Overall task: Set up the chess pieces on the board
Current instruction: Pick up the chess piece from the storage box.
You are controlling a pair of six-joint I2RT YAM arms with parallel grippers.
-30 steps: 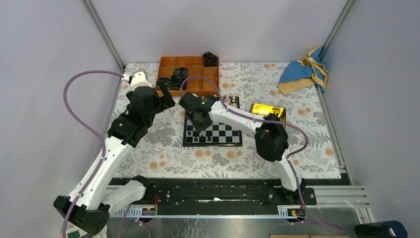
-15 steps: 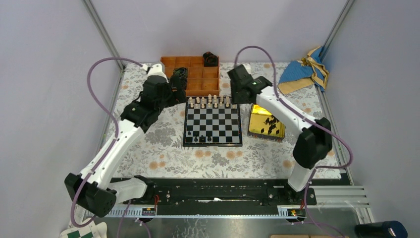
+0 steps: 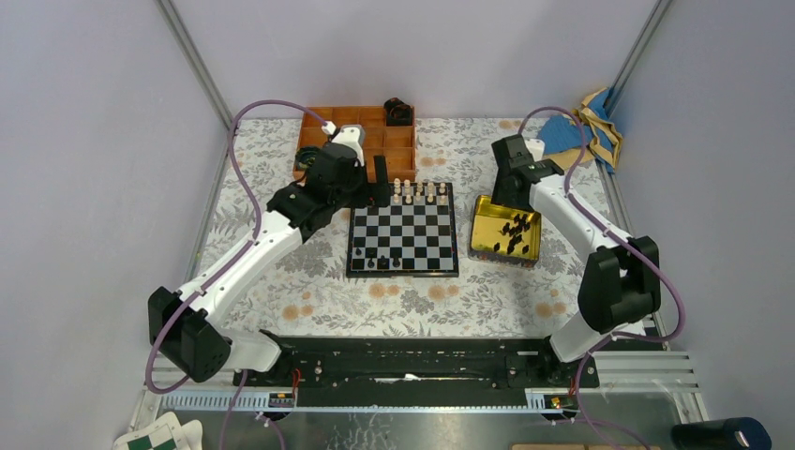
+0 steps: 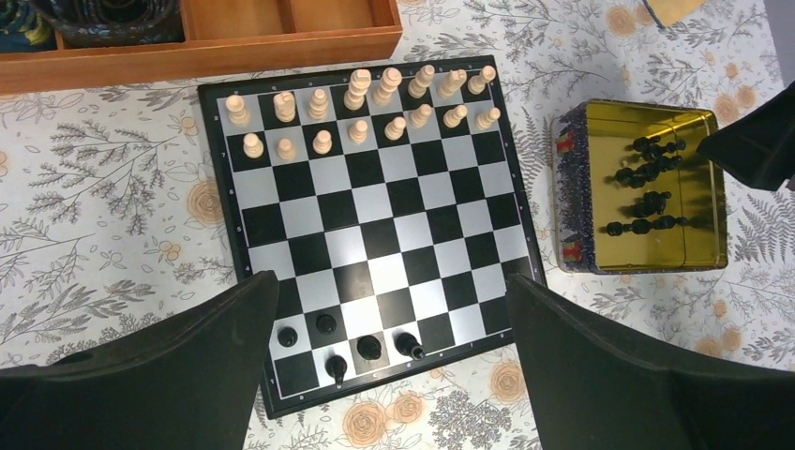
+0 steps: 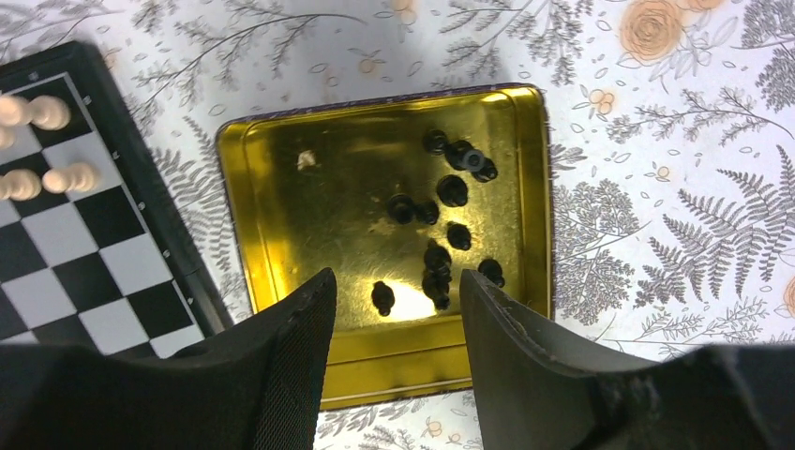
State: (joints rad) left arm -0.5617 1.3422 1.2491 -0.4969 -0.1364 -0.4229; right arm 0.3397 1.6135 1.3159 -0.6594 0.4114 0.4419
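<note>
While our left pincer gapes wide at the far left corner of the board, mid-surface, our right pincer, spread and empty, hangs above the tin of chess pieces; five black ones stand on the board.

Left tool spread wide, right tool parted, seemingly empty; both pointing down.

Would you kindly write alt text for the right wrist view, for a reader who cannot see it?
The open right gripper hovers above a gold tin of loose black chess pieces; the board, with cream chessmen, shows at left.
</note>
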